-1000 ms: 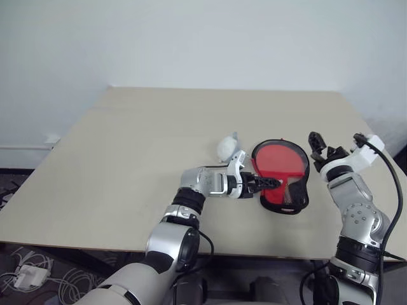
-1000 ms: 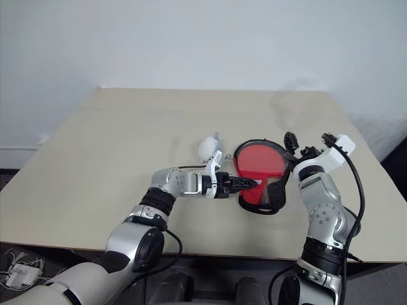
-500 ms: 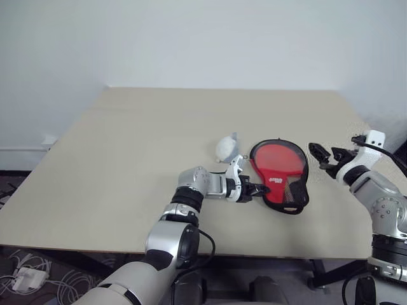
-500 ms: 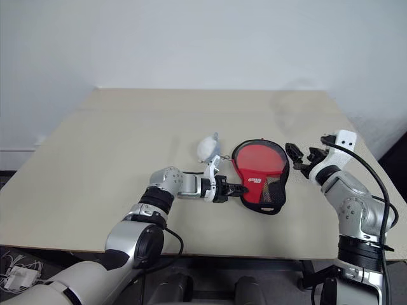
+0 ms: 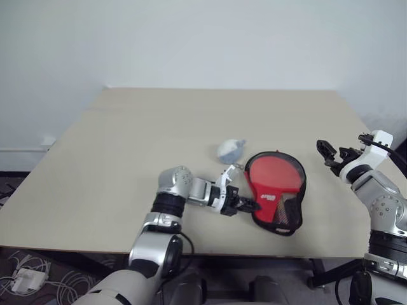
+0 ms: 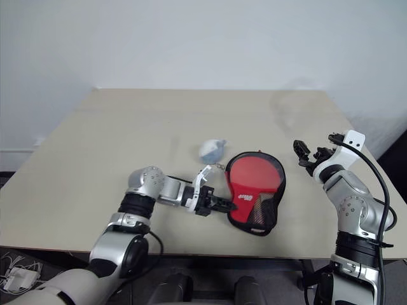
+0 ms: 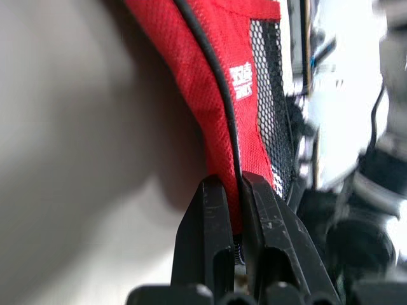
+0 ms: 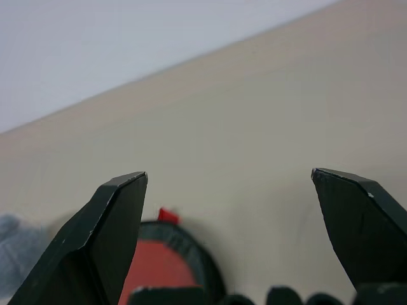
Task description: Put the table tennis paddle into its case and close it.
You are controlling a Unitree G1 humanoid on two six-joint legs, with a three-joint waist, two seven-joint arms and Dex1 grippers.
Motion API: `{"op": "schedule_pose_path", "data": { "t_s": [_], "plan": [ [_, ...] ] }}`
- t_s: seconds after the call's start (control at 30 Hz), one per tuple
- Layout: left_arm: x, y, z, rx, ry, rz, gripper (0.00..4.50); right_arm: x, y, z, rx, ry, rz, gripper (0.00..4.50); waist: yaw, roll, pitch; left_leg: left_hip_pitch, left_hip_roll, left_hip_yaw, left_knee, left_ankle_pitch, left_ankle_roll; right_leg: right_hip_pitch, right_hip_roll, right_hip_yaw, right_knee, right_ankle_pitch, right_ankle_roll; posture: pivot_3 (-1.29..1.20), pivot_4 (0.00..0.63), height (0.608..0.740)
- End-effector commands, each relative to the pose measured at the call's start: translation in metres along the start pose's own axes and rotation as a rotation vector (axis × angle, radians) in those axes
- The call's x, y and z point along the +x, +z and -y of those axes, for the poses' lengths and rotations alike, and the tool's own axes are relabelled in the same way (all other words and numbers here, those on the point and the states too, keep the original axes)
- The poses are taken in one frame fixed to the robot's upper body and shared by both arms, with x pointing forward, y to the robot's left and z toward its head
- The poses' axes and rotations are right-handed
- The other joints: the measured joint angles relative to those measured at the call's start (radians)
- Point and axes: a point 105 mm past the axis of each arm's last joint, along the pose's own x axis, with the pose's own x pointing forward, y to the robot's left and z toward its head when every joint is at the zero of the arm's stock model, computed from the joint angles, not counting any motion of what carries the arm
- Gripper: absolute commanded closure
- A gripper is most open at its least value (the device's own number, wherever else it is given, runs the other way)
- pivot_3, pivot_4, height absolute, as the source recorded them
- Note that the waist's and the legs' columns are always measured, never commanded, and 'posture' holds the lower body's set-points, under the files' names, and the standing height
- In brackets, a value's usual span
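Observation:
The case [image 5: 275, 185] lies flat on the table, red with black trim, a small white logo [image 7: 241, 82] and a black mesh part [image 7: 272, 108] at its near end. My left gripper [image 5: 253, 206] is shut on the case's near-left edge, and the left wrist view shows its fingers [image 7: 206, 229] pinching the black-trimmed rim. My right gripper [image 5: 331, 154] hovers open to the right of the case, apart from it, with nothing between its fingers [image 8: 114, 222]. The table tennis paddle shows red through the case's clear window.
A fluffy pale grey ball [image 5: 230, 150] sits on the beige table [image 5: 127, 140] just behind and left of the case. The table's right edge runs close under my right arm. A white wall stands behind the table.
My left gripper has shut on the case's edge and drawn back to the left, dragging and turning the case toward the table's near side. My right gripper has moved right, away from the case.

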Motion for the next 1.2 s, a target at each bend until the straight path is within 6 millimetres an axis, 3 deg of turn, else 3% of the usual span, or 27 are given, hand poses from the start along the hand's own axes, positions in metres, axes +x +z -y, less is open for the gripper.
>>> {"op": "schedule_pose_path", "data": {
  "t_s": [0.03,0.3,0.67,0.8,0.9,1.07,1.2],
  "plan": [
    [0.004,-0.024,0.026,0.106,-0.127,-0.103,4.48,-0.001,0.015,0.000,-0.033,0.004,0.043,0.00,0.000,0.000,0.000,0.000,0.000,0.000,0.000,0.000,0.000,0.000,0.000,0.000,0.000,0.000,0.000,0.00,0.000,0.740],
    [0.008,-0.054,0.029,0.087,-0.160,-0.174,4.48,0.002,0.011,-0.006,-0.056,0.023,0.020,0.00,0.003,0.000,0.000,0.001,0.000,0.000,0.001,0.000,0.000,0.002,0.000,0.000,0.000,-0.001,-0.002,0.00,0.000,0.740],
    [-0.008,-0.055,0.011,0.039,-0.034,-0.156,4.48,0.004,0.007,-0.005,-0.063,0.026,-0.001,0.00,0.004,0.001,0.000,0.001,0.000,0.000,0.001,0.000,0.000,0.002,0.000,0.000,0.000,-0.001,-0.002,0.00,0.000,0.740],
    [-0.026,-0.048,0.004,0.049,0.039,-0.157,3.36,0.008,0.007,-0.008,-0.070,0.032,-0.003,0.00,0.002,0.001,0.000,0.001,0.000,0.000,0.001,0.000,0.000,0.001,0.000,0.000,0.000,-0.001,-0.003,0.00,0.000,0.740],
    [-0.046,-0.039,0.015,0.110,0.014,-0.126,3.36,0.009,0.009,-0.008,-0.073,0.035,0.000,0.00,0.000,0.001,0.000,0.001,0.000,0.000,0.001,0.001,-0.001,0.000,0.000,0.000,0.000,-0.001,-0.003,0.00,0.000,0.740],
    [-0.050,-0.024,0.031,0.213,-0.014,-0.033,3.36,0.008,0.011,-0.006,-0.068,0.031,0.017,0.00,0.005,0.000,0.000,0.001,0.000,0.000,0.001,-0.001,-0.005,0.000,-0.001,0.000,-0.001,-0.001,-0.003,0.00,0.000,0.740],
    [-0.052,0.000,0.048,0.373,-0.039,0.082,2.39,0.006,0.016,-0.006,-0.045,0.034,0.044,0.00,0.002,0.001,-0.001,0.001,0.000,0.000,-0.001,-0.001,-0.006,0.001,0.000,0.000,-0.001,-0.001,-0.003,0.00,0.000,0.740]
  ]
}}
